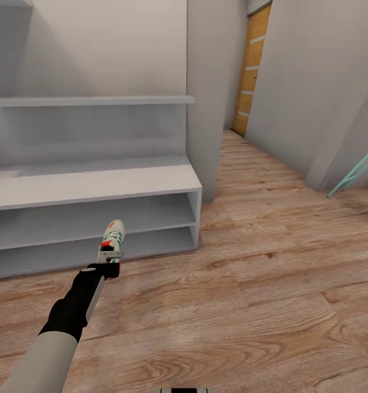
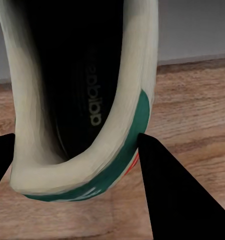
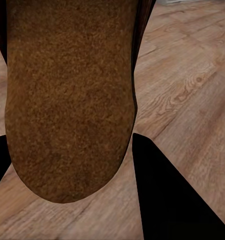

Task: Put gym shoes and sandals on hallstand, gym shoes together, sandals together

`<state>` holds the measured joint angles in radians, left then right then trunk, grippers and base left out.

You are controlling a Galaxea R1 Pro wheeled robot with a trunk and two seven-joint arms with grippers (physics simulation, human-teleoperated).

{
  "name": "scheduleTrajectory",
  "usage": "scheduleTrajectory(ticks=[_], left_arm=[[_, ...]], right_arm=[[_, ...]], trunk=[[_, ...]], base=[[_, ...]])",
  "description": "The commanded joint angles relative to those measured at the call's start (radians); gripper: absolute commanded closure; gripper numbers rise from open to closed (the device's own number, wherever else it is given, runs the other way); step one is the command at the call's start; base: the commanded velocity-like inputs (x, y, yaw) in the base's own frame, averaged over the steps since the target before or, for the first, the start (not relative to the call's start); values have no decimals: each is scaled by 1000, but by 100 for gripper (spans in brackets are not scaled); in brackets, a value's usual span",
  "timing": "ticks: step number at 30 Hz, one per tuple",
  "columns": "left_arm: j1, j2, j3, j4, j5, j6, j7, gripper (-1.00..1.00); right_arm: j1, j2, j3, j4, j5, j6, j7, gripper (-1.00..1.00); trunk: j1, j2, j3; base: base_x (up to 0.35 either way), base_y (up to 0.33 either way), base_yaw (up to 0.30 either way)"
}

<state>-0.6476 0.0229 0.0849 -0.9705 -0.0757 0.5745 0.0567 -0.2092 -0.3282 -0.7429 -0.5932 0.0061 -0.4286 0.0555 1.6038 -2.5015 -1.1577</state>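
My left tool [image 1: 111, 261] is clamped on a gym shoe [image 1: 112, 240], held out toward the rack [image 1: 96, 188], in front of its open shelves and above the floor [image 1: 260, 284]. In the left wrist view the fingers [image 2: 177, 195] pinch the shoe's heel rim [image 2: 117, 165], with the dark insole facing the camera. My right tool [image 3: 67, 165] carries a sandal [image 3: 67, 100]: its tan sole sits between the dark fingers [image 3: 167, 195] over bare planks.

I judge the risks as follows. The heel-rim grip is thin, so the shoe could pivot or slip out if I swing fast. It hangs low, so the toe could catch the lower shelf's edge as I push in. The sandal could also work loose while I attend to the left arm.

The rack is pale grey with a flat top and two long open shelves, nothing on them here. The corridor has wood-grain planks, plain walls and a wooden door [image 1: 252, 71] at the far end. A teal frame [image 1: 358, 169] leans at the right.
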Motion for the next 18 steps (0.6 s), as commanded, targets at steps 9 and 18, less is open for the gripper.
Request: scheduleTrajectory(ticks=[9, 18], left_arm=[[-11, 7, 4, 3, -15, 41, 7, 100], [-2, 3, 30, 4, -14, 42, 73, 100]], right_arm=[[-1, 1, -5, -48, -3, 1, 5, 100], [-1, 15, -4, -70, -1, 1, 4, 100]], trunk=[[0, 0, -1], [0, 0, -1]], base=[[0, 0, -1], [0, 0, 141]])
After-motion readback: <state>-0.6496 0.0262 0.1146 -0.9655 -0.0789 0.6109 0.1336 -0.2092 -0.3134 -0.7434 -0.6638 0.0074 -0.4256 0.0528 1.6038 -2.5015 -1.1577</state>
